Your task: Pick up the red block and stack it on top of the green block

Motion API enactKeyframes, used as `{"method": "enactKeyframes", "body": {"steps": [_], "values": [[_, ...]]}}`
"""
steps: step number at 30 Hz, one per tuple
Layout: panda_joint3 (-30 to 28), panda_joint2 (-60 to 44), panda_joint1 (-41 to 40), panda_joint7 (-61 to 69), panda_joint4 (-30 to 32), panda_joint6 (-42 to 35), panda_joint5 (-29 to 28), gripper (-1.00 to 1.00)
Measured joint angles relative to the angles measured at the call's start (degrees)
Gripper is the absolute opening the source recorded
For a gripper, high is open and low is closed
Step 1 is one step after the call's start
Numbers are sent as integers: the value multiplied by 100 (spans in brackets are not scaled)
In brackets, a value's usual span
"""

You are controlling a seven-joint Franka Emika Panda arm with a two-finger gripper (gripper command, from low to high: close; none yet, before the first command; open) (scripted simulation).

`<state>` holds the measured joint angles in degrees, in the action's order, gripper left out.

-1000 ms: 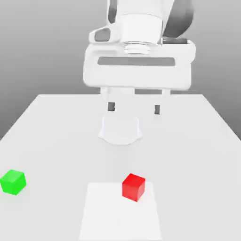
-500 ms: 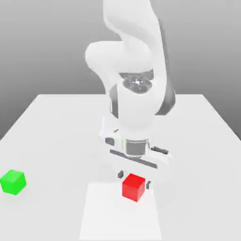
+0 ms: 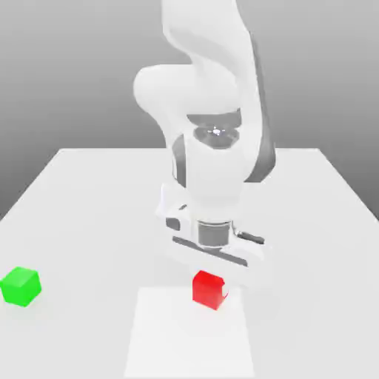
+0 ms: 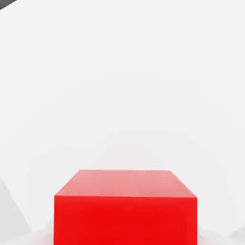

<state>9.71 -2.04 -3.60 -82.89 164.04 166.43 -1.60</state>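
White table (image 3: 89, 192), 2 blocks, 1 arm.
The gripper (image 3: 209, 272) is down at the red block (image 3: 208, 289), maybe holding it, I cannot tell; the green block (image 3: 20, 286) waits far away.

In the exterior view the hand's body hides the jaws and covers the top rear of the red block (image 3: 208, 289), so whether they touch it cannot be told; they seem to straddle it. The arm (image 3: 211, 111) is cut off by the upper edge. The hand view's lower edge crops the red block (image 4: 125, 210).
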Motion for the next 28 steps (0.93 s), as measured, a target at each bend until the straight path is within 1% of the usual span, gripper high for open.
{"method": "enactKeyframes", "body": {"steps": [3, 5, 12, 16, 19, 21, 24, 25, 28], "values": [[-19, 423, 95, 199, 79, -359, 262, -100], [-200, 524, -138, 545, -6, -548, 354, -100], [-1074, 285, -1607, 2503, -781, -1078, 423, -100], [-1527, 97, -2443, 3619, -1250, -1368, 376, -100], [-1879, -53, -3225, 4437, -1601, -1584, 315, -100], [-1900, -324, -3368, 4739, -1720, -1440, 365, -100], [-1802, -907, -3440, 4967, -1779, -926, 575, -100], [-1752, -1080, -3476, 5021, -1790, -766, 641, 100], [-1752, -1080, -3476, 5021, -1790, -766, 641, 100]]}}
